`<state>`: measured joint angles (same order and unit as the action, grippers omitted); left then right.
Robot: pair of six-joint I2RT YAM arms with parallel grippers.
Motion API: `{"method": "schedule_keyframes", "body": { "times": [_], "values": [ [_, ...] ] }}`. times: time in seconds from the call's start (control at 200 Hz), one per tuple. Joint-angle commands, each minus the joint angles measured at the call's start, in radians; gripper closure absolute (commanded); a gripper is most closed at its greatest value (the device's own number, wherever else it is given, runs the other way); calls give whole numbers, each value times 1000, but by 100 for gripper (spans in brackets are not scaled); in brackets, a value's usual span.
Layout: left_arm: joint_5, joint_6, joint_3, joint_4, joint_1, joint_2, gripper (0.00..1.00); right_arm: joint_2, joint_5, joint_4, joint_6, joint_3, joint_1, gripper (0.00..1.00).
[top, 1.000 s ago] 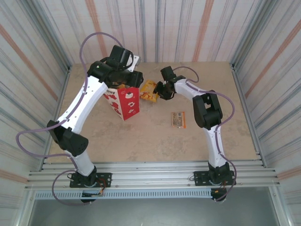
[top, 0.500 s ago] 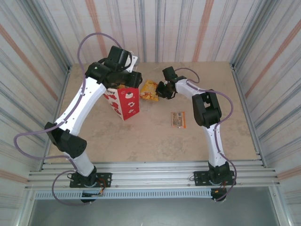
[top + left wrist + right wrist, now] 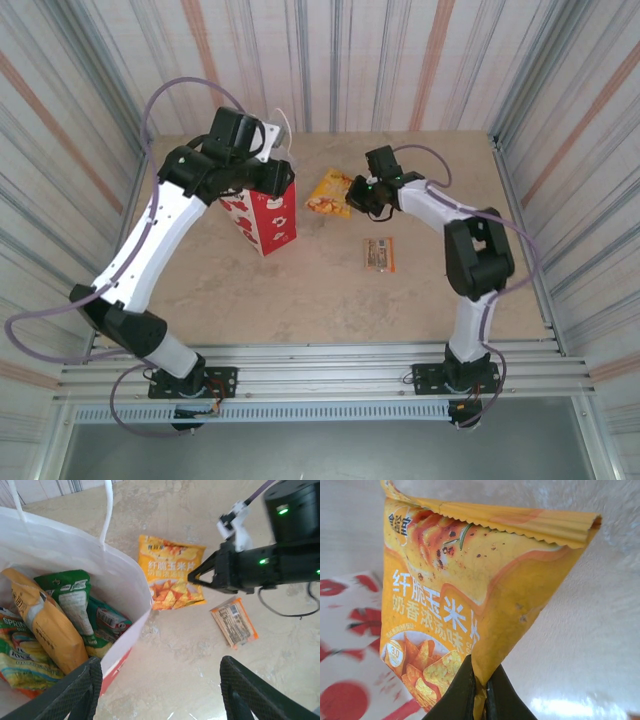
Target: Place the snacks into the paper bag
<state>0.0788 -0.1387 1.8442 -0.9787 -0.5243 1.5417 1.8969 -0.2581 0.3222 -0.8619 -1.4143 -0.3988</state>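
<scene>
Left claw (image 3: pixel 160 664): mine, spread wide, holding nothing, poised over the mouth of the paper bag (image 3: pixel 127 575).

Paper bag: upright, several snacks (image 3: pixel 55 625) inside, free room along its right wall.

Yellow-orange packet (image 3: pixel 470 595): just right of the bag, one edge pinched tight in my right claw (image 3: pixel 479 692). I cannot tell whether it is lifted or resting.

Handling, as I judge it: raise the packet above the bag's rim, avoid the thin handle (image 3: pixel 106 510) and my left claw, and release over the gap.

Small bar (image 3: pixel 379 253): farther right of the bag, on open table (image 3: pixel 330 300).
</scene>
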Motion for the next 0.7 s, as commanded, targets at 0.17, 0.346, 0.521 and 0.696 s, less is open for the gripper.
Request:
{"method": "schedule_keyframes", "body": {
  "times": [0.17,0.346,0.521,0.696],
  "values": [
    [-122,-27,76,-148,-14,-90,32,-378,250,138,179,17,-85,100],
    [-202,-43,145,-258,59,-119,32,-497,333,161,346,-58,-164,100],
    [-171,-66,109,-290,207,-159,30,-497,462,158,519,-178,-285,100],
    [-159,-92,85,-291,332,-147,29,-334,639,217,701,-400,-408,100]
  ]
}}
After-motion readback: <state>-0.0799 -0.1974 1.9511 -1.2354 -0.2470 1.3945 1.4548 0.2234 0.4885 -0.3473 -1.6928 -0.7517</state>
